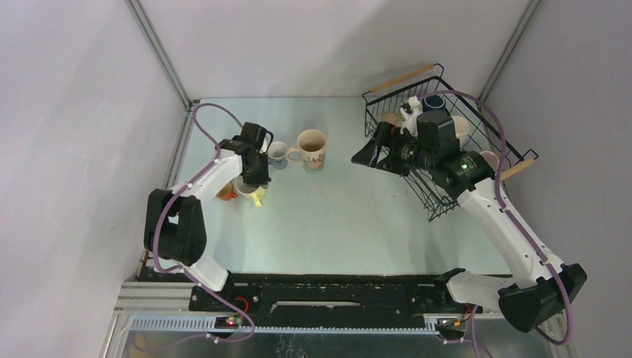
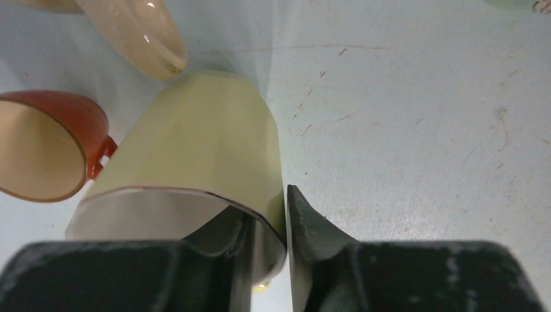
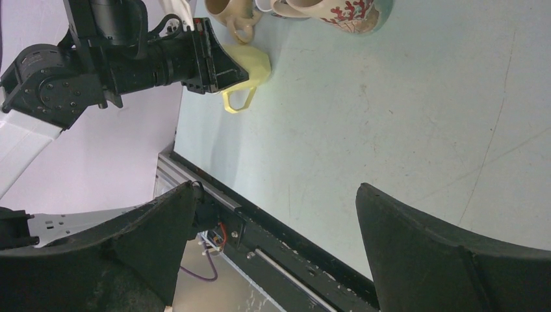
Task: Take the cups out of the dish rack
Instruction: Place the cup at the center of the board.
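My left gripper [image 2: 269, 208] is opening around the wall of a pale yellow-green cup [image 2: 201, 149], one finger inside the rim and one outside. That cup [image 1: 253, 194] sits low at the table's left side. Beside it are an orange cup [image 1: 226, 192], a small white cup [image 1: 277, 153] and a floral-printed cup [image 1: 311, 148]. The black wire dish rack [image 1: 441, 203] stands at the back right and holds a dark blue cup [image 1: 434, 101], a tan cup [image 1: 389, 119] and a pink cup [image 1: 488, 158]. My right gripper [image 1: 367, 155] hangs open and empty just left of the rack.
The right wrist view looks across the table to the left arm and its yellow-green cup [image 3: 250, 71], with the floral cup [image 3: 344, 13] behind. The table's near edge and a black rail [image 3: 286, 240] run under the open right gripper [image 3: 276, 192]. Walls close in on both sides.
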Robot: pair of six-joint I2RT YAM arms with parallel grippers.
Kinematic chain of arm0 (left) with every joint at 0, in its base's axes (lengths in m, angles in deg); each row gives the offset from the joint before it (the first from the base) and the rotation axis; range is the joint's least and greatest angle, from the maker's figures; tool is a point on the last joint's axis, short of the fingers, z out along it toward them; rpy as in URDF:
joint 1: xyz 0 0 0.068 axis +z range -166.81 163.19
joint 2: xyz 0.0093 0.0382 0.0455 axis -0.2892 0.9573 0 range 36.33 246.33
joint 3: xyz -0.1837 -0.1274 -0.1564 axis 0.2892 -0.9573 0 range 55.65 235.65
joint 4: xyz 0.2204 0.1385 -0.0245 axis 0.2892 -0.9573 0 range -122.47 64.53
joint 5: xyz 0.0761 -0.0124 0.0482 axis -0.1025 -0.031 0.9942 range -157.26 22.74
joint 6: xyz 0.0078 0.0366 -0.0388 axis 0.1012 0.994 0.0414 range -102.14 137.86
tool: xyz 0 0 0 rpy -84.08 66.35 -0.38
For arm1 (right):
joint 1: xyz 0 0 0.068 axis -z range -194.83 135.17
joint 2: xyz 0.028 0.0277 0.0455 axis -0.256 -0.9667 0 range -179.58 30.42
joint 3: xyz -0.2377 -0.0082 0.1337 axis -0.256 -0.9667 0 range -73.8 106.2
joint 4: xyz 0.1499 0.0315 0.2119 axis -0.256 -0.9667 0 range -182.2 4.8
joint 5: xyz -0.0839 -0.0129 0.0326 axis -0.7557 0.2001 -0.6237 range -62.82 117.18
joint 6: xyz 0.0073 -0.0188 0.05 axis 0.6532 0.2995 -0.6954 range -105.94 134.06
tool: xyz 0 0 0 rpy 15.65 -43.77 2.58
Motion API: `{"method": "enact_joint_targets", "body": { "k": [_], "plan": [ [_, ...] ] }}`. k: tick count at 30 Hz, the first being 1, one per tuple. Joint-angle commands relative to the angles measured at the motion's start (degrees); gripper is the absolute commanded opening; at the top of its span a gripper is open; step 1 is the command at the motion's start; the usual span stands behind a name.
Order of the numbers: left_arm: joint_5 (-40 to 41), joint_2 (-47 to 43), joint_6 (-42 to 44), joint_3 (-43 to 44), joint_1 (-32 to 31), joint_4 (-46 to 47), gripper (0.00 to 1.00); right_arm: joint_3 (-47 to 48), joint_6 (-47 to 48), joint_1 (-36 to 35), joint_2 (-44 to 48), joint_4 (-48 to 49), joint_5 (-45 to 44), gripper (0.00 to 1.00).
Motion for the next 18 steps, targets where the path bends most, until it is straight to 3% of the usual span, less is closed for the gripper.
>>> {"method": "enact_joint_targets", "body": {
  "k": [1, 13, 18],
  "plan": [
    [-0.3, 0.1, 1.0, 4.1, 0.5, 2.7, 0.29, 0.1, -0.2, -0.3, 1.7, 1.4, -1.0, 1.00],
    [-2.1, -1.1, 0.8, 3.6, 0.5, 3.4, 0.44, 0.1, -0.5, -0.7, 1.8, 1.0, -1.8, 1.00],
    [-3.1, -3.3, 0.7, 2.7, 0.5, 3.8, 0.60, 0.1, -0.6, -0.8, 1.6, 1.2, -1.9, 1.00]
  ]
}}
